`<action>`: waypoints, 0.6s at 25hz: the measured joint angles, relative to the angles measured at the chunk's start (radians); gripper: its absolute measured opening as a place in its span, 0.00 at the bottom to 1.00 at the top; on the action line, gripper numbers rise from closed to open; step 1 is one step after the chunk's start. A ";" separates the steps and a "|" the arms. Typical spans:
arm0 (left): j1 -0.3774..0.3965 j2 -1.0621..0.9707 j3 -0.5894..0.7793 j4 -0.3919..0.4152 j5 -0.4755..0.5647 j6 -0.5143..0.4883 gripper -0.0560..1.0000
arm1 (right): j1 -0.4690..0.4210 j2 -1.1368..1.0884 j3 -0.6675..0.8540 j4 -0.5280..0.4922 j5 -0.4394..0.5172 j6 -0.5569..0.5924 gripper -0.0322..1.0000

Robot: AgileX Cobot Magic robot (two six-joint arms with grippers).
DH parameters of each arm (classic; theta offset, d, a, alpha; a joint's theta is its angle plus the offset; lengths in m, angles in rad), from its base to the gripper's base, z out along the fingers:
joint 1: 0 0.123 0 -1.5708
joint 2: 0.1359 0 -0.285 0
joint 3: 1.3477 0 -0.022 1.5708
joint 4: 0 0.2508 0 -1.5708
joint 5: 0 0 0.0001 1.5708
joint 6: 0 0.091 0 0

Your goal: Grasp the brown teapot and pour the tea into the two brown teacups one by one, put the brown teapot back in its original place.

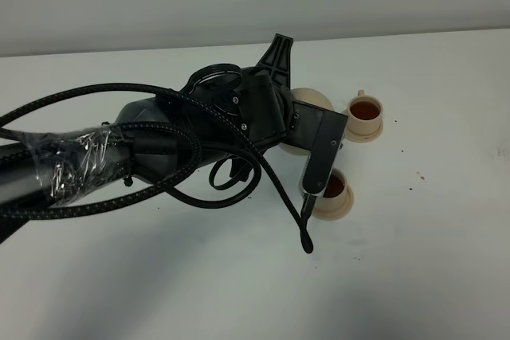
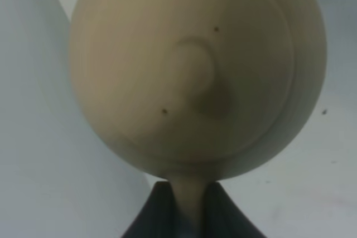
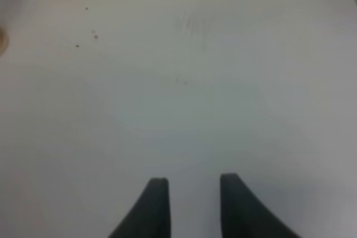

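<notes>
Both teacups hold dark tea: far teacup [image 1: 366, 111] on its saucer [image 1: 363, 134], near teacup [image 1: 332, 189] partly hidden under the left arm. Pouring looks done; returning the teapot remains.

Left gripper [image 2: 187, 215] is clamped on the teapot's handle; teapot [image 2: 195, 76] fills the left wrist view, lid facing the camera.

Right gripper [image 3: 189, 207] hangs parted and empty above the table [image 3: 223, 82].

Wide saucer can't be seen; arm and cables cover that area.

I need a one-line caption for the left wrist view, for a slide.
Left gripper shut on the handle of the brown teapot, seen from above its knobbed lid over the white table.
</notes>
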 joint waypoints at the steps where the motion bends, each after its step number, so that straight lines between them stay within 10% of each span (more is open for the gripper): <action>1: 0.004 0.000 -0.003 -0.039 0.016 0.000 0.17 | 0.000 0.000 0.000 0.000 0.000 0.000 0.26; 15: 0.147 0.000 -0.003 -0.554 0.177 0.001 0.17 | 0.000 0.000 0.000 0.000 0.000 0.000 0.26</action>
